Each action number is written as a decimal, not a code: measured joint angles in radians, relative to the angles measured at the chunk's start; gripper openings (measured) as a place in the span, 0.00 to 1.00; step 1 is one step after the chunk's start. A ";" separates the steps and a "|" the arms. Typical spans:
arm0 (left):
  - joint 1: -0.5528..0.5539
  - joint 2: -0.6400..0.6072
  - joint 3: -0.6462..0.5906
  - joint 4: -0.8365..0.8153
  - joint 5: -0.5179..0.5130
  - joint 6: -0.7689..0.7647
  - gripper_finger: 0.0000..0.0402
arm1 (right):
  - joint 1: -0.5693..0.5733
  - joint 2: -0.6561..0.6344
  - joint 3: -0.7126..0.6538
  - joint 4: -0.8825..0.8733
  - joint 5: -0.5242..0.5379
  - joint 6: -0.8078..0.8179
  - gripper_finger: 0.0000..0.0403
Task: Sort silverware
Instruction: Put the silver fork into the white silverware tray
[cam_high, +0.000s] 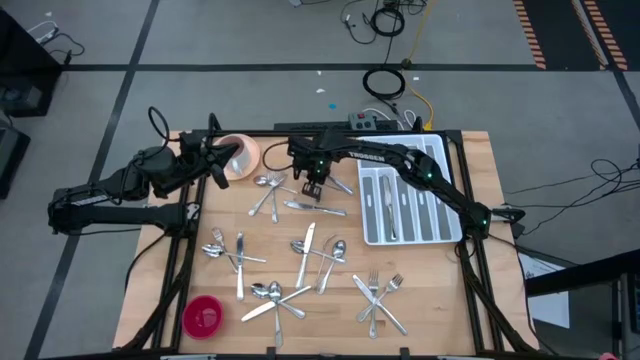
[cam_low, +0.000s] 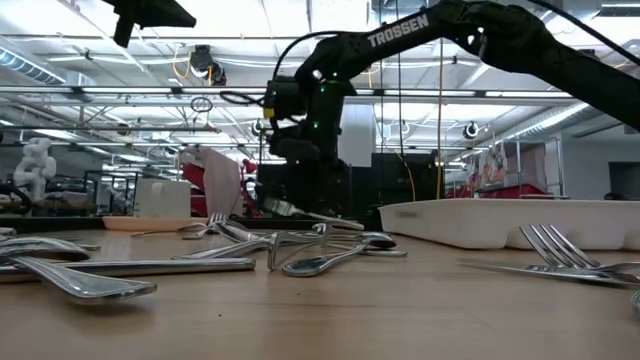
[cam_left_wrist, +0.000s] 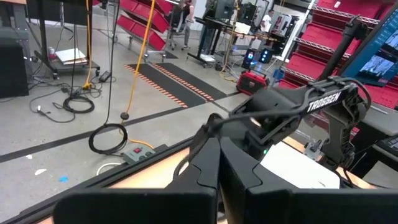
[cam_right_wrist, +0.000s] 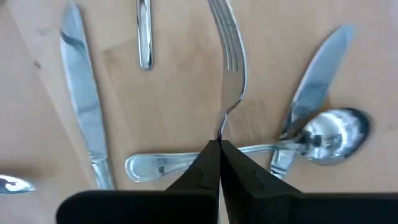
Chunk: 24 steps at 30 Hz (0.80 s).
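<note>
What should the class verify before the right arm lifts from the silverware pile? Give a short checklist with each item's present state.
1. Right gripper shut on the fork: ok.
2. Fork gripped alone: cannot tell; its handle end meets a spoon crossing beneath.
3. Cutlery tray has bare slots: ok.
4. Left gripper shut, parked by the pink cup, clear of the route to the tray: ok.

Both arms are showing matte black, built of chunky jointed links. The right arm (cam_low: 480, 35) is wearing white block lettering, TROSSEN, along its long link, and a small green light is glowing near its wrist. Thin black cables are looping beside the left arm (cam_high: 130, 185).
</note>
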 joint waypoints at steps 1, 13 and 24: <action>0.000 0.000 0.000 0.000 0.000 0.000 0.02 | -0.001 -0.007 0.000 -0.001 -0.008 0.010 0.00; 0.000 0.000 0.000 0.000 0.000 -0.022 0.02 | -0.043 -0.147 0.002 -0.050 -0.022 0.085 0.00; 0.000 0.000 0.000 -0.005 0.001 -0.023 0.02 | -0.024 -0.071 0.000 -0.116 -0.007 -0.069 0.30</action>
